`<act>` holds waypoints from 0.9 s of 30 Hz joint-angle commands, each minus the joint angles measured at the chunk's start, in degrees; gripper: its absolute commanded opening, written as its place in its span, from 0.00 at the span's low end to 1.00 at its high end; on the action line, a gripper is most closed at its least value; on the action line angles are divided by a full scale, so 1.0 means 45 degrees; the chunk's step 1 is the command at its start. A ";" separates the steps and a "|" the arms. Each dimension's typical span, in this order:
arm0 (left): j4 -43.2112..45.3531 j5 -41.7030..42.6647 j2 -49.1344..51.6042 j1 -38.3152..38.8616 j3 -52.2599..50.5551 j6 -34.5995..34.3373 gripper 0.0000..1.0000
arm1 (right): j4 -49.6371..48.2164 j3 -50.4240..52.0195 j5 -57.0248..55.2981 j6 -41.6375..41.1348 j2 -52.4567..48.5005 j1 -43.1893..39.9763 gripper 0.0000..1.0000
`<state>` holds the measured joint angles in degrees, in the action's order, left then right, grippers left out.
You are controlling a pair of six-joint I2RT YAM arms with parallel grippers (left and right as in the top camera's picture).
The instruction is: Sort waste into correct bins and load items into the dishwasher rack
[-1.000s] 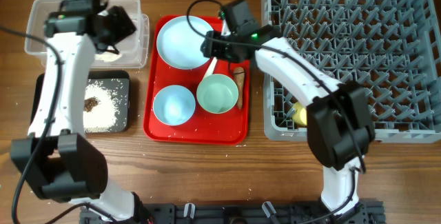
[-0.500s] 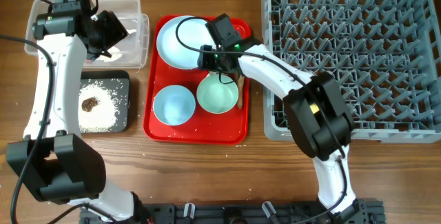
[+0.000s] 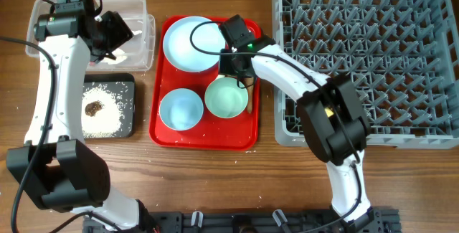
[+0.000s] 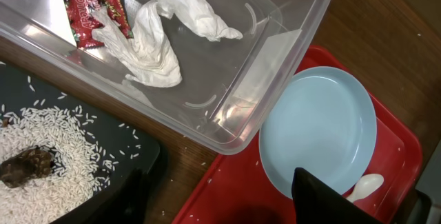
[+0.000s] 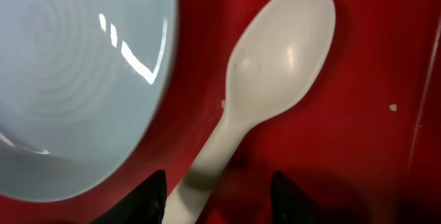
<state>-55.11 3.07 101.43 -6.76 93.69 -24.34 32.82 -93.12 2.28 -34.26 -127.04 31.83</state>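
Spoon (image 5: pixel 275 65) lies on the red tray (image 3: pixel 204 140) beside the pale blue plate (image 3: pixel 188 43), its handle between the spread, empty fingers of the right pincer (image 5: pixel 220 200). Loading looks barely begun, since plate, blue bowl (image 3: pixel 181 109), green bowl (image 3: pixel 226 97) and carrot-shaped piece (image 3: pixel 249 102) all sit on that tray beside the rack (image 3: pixel 373 54). Sorting looks further along, with wrapper (image 4: pixel 89 10) and crumpled paper (image 4: pixel 155 38) in the clear tub (image 4: pixel 275 45), and rice (image 4: pixel 62 148) and dark lump (image 4: pixel 27 165) in the black tray (image 4: pixel 138 162). The left wrist view, its left pincer (image 4: pixel 227 196) spread and empty, shows those contents; only the right wrist view shows the handle ungripped.

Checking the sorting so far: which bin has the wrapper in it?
The clear tub; the wrapper lies there beside crumpled paper. The black tray holds rice instead.
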 commanded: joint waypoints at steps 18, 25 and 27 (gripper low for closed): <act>-0.0049 0.0107 -0.0039 -0.0049 0.0087 -0.0121 0.75 | 0.1880 -0.2453 -0.1209 0.1627 -0.0194 -0.0010 0.04; -0.0005 0.0102 -0.0039 -0.0049 0.0083 -0.0117 0.84 | 0.4668 -0.5013 0.0151 0.2414 0.1375 -0.0729 0.04; -0.0005 0.0102 -0.0034 -0.0049 0.0087 -0.0112 0.84 | 0.6101 -0.5163 0.0078 0.3031 0.2623 -0.1554 0.04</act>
<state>-55.29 3.07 101.43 -6.76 93.69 -24.40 56.14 -113.14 1.39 -24.88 -124.73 29.47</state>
